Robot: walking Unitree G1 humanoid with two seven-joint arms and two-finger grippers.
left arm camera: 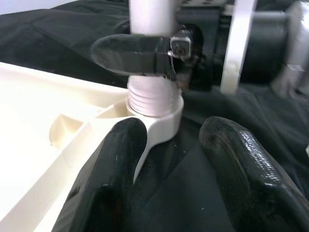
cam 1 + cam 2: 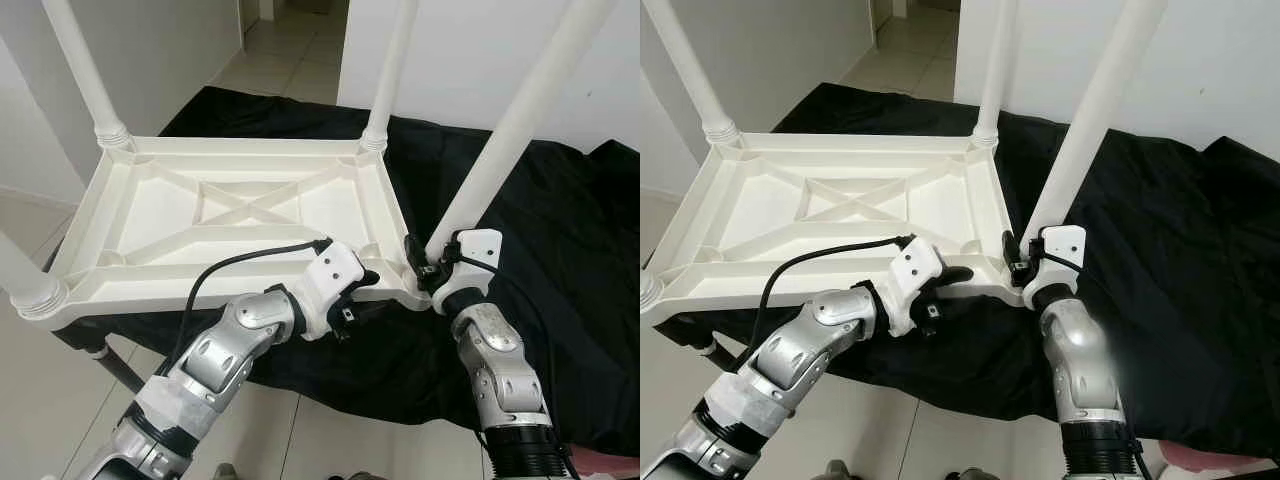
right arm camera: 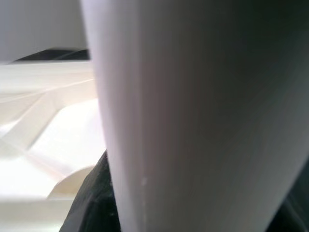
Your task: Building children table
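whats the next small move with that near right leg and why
Probably check the leg is tight with the right gripper, which is shut on its base. In the left wrist view, only the leg's moulded rings show above the corner socket, so it looks seated. The left gripper sits open by the tabletop edge.

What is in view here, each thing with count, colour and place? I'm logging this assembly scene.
Upturned ribbed plastic tabletop: one, cream-white, lying on the cloth.
Round plastic table legs: four, white, upright at the corners; near-right leg at the right gripper.
Cloth cover: one, black, draped under the tabletop.
Tiled floor: pale, beyond and below.
Left gripper: black fingers at the tabletop's near edge, open.
Right gripper: clamped on the near-right leg's base.
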